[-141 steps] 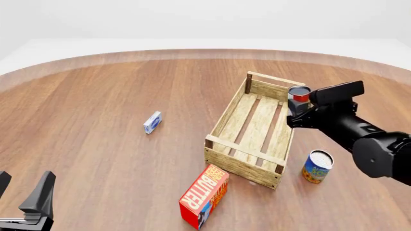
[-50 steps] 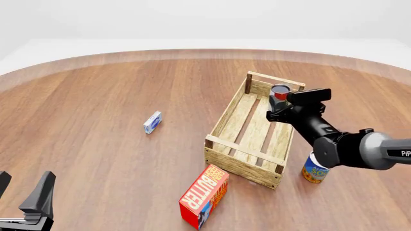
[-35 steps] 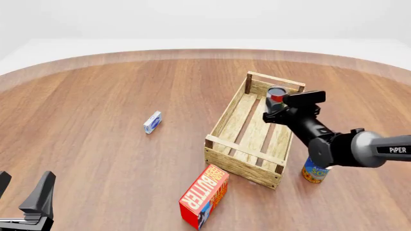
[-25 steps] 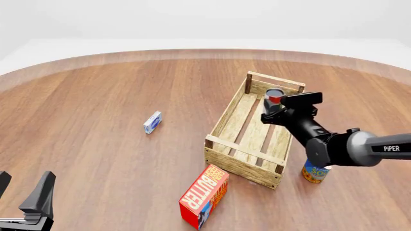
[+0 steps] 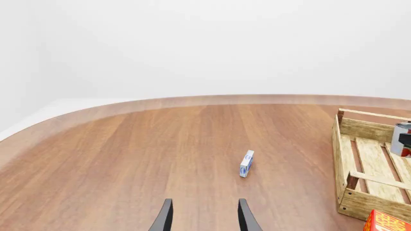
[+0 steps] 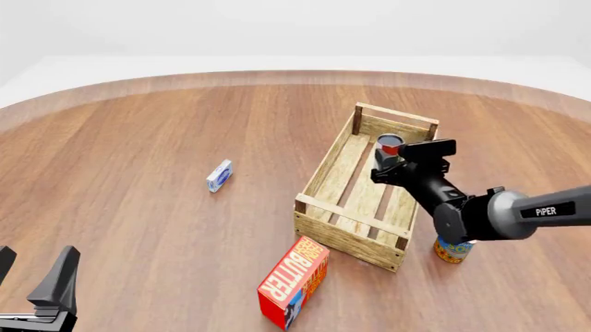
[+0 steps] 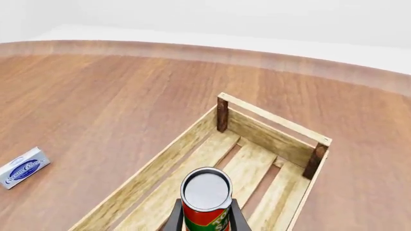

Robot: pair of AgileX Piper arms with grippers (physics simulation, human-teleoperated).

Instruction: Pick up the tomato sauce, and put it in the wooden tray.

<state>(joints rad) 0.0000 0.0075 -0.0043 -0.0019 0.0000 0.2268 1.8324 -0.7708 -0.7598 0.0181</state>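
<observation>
The right arm's jaws, clamped on the tomato sauce (image 6: pixel 389 146), have carried it from the wooden tray's (image 6: pixel 325 164) three-o'clock rim to over the slats; lowering and release seem next. The left arm's jaws hang wide apart.

We find the right arm (image 6: pixel 499 216) reaching in from the right side of the front view, extended forward and to the left, its forearm grey and its wrist black. The right gripper (image 6: pixel 389 158) sits at the end of it, fingers (image 7: pixel 176 220) closed on either side of an upright can (image 7: pixel 205 198) and holding it clear of the surface below. The left gripper (image 6: pixel 35 290) sits low at the near left corner, fingers (image 5: pixel 164 219) parted and holding nothing.
</observation>
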